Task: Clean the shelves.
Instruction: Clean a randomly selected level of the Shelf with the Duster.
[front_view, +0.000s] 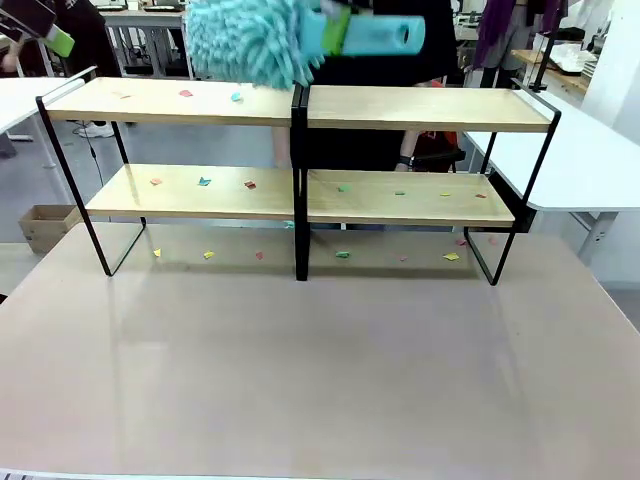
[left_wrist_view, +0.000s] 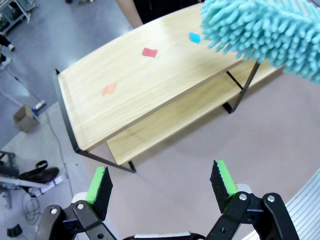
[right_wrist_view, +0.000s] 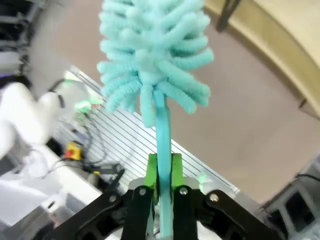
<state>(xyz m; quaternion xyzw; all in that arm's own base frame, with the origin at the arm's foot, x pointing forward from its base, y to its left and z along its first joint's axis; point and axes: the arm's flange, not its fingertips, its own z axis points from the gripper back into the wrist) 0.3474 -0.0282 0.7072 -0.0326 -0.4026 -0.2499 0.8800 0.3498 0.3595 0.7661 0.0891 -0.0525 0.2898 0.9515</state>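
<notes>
Starting at the left, you have the left gripper (left_wrist_view: 160, 176) hovering above the pale table (front_view: 320, 370), its green-padded jaws spread wide with nothing between them. Ahead of it, the shelves (front_view: 170, 102) stand on the far part of the table: two tiers of light wooden boards in a thin black frame, two sections joined side by side. Small coloured paper scraps (front_view: 203, 181) lie scattered on both tiers and on the table beneath. Over the top board, near the join between the sections, hangs a fluffy teal duster (front_view: 250, 40); you cannot tell whether its strands touch the wood. To the right, the right gripper (right_wrist_view: 162, 167) has its jaws clamped on the duster's teal handle, the head pointing away from the wrist. A person (front_view: 365, 150) in dark clothing stands behind the shelves.
</notes>
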